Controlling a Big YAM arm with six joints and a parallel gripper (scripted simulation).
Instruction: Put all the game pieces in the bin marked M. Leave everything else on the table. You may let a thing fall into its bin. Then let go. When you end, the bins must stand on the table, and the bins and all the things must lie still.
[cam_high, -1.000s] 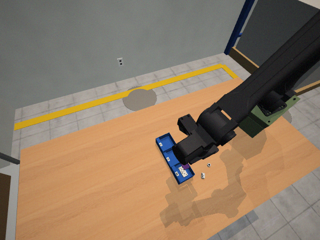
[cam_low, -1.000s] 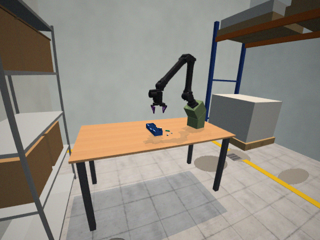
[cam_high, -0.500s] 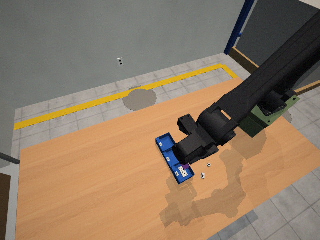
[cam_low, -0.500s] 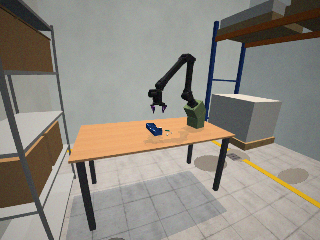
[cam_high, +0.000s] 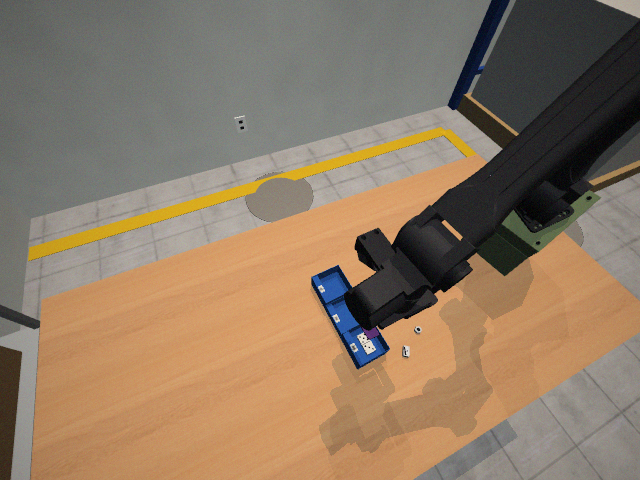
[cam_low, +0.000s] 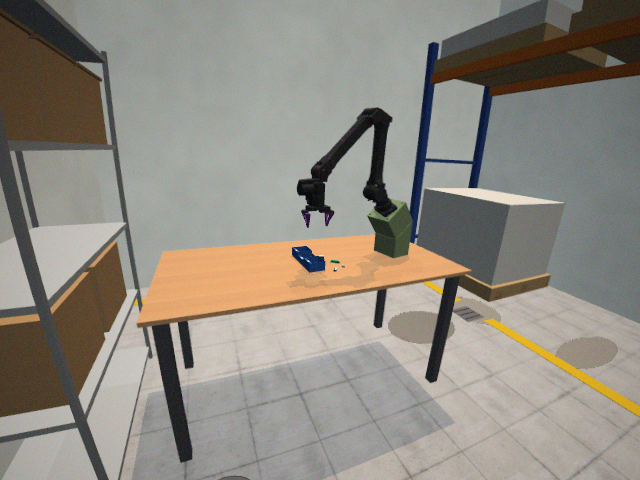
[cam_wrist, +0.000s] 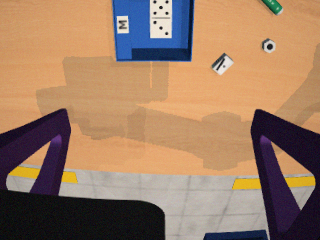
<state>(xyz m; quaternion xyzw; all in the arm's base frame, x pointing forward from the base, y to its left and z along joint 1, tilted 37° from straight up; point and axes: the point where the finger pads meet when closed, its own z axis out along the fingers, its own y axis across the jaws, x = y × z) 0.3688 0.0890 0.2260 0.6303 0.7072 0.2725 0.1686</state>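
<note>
A blue bin strip (cam_high: 347, 314) with three compartments lies mid-table. Its end compartment (cam_wrist: 154, 22) carries a small white label (cam_wrist: 123, 24) and holds a white domino (cam_wrist: 160, 16), which also shows in the top view (cam_high: 366, 343). A small white tile with black marks (cam_wrist: 223, 63) lies on the table just beside that compartment, also in the top view (cam_high: 405, 351). My gripper (cam_wrist: 160, 119) (cam_low: 316, 219) has purple fingers, is wide open and empty, and hangs high above the table near the bin.
The green arm base (cam_low: 391, 229) stands at the table's far right.
</note>
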